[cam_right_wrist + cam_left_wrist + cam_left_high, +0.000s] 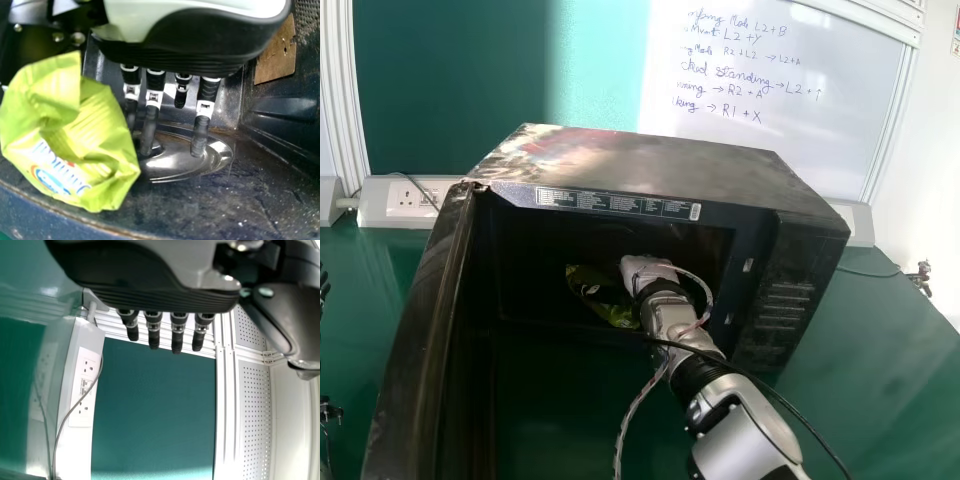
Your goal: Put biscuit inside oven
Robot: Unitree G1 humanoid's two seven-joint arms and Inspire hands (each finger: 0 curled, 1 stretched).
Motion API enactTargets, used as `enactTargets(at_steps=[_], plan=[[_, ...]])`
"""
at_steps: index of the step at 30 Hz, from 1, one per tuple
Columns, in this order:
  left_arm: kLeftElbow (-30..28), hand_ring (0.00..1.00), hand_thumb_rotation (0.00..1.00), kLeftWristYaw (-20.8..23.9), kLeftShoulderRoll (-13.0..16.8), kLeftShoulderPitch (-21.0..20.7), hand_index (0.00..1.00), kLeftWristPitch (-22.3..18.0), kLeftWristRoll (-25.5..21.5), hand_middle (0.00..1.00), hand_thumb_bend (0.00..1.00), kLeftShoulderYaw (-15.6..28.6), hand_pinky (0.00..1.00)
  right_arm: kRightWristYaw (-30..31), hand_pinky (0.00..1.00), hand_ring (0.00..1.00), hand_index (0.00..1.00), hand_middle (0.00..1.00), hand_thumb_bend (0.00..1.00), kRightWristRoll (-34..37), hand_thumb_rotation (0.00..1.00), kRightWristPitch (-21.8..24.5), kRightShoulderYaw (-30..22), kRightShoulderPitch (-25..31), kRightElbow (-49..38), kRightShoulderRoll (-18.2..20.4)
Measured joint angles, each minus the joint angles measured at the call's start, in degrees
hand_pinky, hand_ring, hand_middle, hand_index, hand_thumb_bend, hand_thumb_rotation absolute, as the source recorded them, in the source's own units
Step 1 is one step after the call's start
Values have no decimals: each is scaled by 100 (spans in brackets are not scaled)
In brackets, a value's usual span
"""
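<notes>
Inside the black oven, our right hand is beside the green biscuit packet; our right wrist view reveals straight, slightly spread fingers over a metal dish, the packet near the front edge and open floor towards the side wall. Our left hand, fingers straight, is outside.

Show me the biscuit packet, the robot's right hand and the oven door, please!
Biscuit packet (97, 132): right wrist view, on its crinkly green wrapper.
Right hand (185, 42): right wrist view, on the dark part next to its fingers.
Oven door (418, 340): head view, on its dark surface.
</notes>
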Motion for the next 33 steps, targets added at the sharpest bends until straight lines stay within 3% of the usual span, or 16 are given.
enactTargets(at_steps=[2, 4, 9, 13, 19, 33], plan=[[3, 77, 73, 11, 0, -2, 81, 0, -1, 77, 73, 0, 73, -128, 42, 50, 78, 59, 99, 4, 47, 27, -5, 0, -16, -8], [4, 78, 73, 12, 1, -2, 81, 0, -1, 77, 73, 0, 74, -267, 47, 53, 79, 62, 97, 28, 48, 22, -39, 1, -97, -49], [22, 78, 73, -30, 7, -3, 81, 1, -5, 77, 73, 0, 74, -536, 75, 83, 94, 90, 95, 56, 54, -5, -71, 45, -309, -199], [44, 78, 73, -16, 30, -8, 81, 1, -1, 77, 74, 0, 74, -551, 82, 92, 96, 97, 94, 172, 59, -60, -190, 245, -642, -344], [67, 78, 73, -7, 41, -17, 81, 1, 0, 77, 73, 0, 74, -348, 85, 93, 97, 97, 95, 237, 66, -11, -250, 698, -1485, -612], [2, 78, 73, -69, 28, -10, 81, 0, -5, 77, 71, 0, 75, 626, 81, 92, 95, 97, 96, -247, 71, 530, -245, 2049, -4565, -1354]])
